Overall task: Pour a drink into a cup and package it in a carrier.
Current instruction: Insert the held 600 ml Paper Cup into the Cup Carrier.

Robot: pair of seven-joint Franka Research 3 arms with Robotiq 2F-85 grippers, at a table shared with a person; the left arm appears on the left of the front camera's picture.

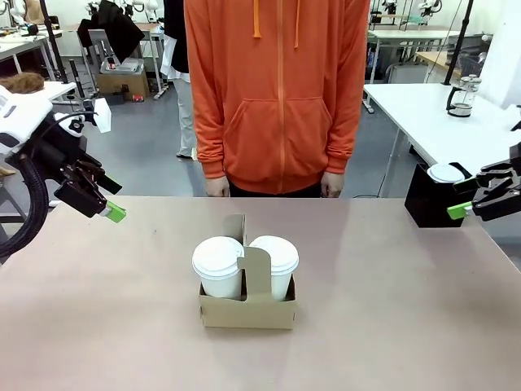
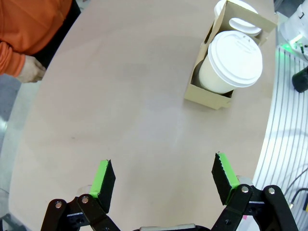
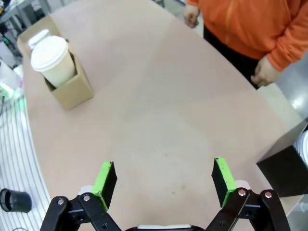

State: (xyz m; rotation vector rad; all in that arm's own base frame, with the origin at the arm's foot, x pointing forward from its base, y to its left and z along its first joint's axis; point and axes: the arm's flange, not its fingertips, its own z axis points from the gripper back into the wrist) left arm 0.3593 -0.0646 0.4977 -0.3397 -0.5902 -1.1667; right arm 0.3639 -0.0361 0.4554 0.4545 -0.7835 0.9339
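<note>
Both lidded cups (image 1: 218, 265) sit in the carrier (image 1: 247, 309) at table centre; left gripper (image 2: 163, 180) and right gripper (image 3: 163, 180) hover spread, empty.

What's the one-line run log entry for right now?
carrier: mid-table, two lidded cups seated | left gripper: open, empty, raised | right gripper: open, empty, by black box | person: standing, hands down

— Where am I working today?
— I see a robot lab. White tables (image 1: 444, 110) stand behind the person (image 1: 277, 90), more robot arms (image 1: 423, 8) sit on them, and the floor (image 1: 151, 155) is bare grey.
</note>
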